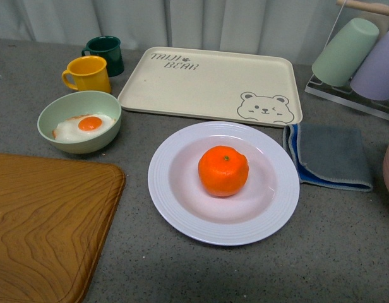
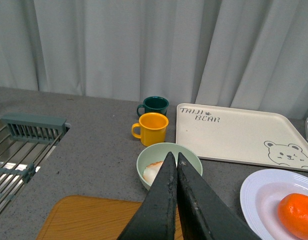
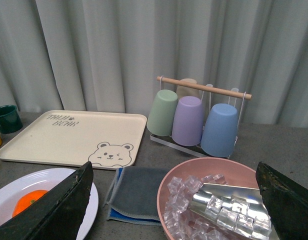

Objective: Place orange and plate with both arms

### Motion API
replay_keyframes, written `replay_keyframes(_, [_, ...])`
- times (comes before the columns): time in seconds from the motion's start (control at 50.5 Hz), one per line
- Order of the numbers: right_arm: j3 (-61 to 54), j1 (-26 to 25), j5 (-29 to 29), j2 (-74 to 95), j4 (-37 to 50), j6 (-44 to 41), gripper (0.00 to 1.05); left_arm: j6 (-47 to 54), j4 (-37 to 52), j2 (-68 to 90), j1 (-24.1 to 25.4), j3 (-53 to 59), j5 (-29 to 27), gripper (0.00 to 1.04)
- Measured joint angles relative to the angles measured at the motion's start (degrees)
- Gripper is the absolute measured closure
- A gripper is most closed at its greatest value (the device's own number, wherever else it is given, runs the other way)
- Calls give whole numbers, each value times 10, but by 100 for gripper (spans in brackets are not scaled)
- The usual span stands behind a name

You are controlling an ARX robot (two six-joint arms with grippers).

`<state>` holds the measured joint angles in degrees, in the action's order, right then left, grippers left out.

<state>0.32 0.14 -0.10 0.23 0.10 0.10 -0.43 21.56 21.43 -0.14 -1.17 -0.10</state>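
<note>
Orange [image 1: 223, 171] is sitting centred in the plate [image 1: 182, 208], front view. Left wrist view: left gripper [image 2: 173, 156] is hovering with jaws pressed together (nothing between them). Right wrist view: right gripper [image 3: 174, 167] is hovering spread wide, gripping nothing.

Glossy, smooth plate [image 1: 175, 208]; orange [image 1: 223, 170] w/ dimpled skin; wood-grain board [image 1: 43, 227]; matt cloth [image 1: 333, 154].
</note>
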Motion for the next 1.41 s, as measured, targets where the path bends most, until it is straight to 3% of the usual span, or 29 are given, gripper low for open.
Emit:
replay_keyframes(0.653, [0,0,0,0,0,0,9,0,-113,-114,0,0,0,101])
replay_keyframes(0.792, [0,0,0,0,0,0,9,0,-209,-196,0,0,1,101])
replay_keyframes(0.99, [0,0,0,0,0,0,9,0,-214,-211,0,0,1,101])
replay_keyframes(1.248, [0,0,0,0,0,0,9,0,-215,-212,0,0,1,61])
replay_keyframes(1.327, [0,0,0,0,0,0,9,0,-215,-212,0,0,1,41])
replay_keyframes(1.406, [0,0,0,0,0,0,9,0,-215,-212,0,0,1,29])
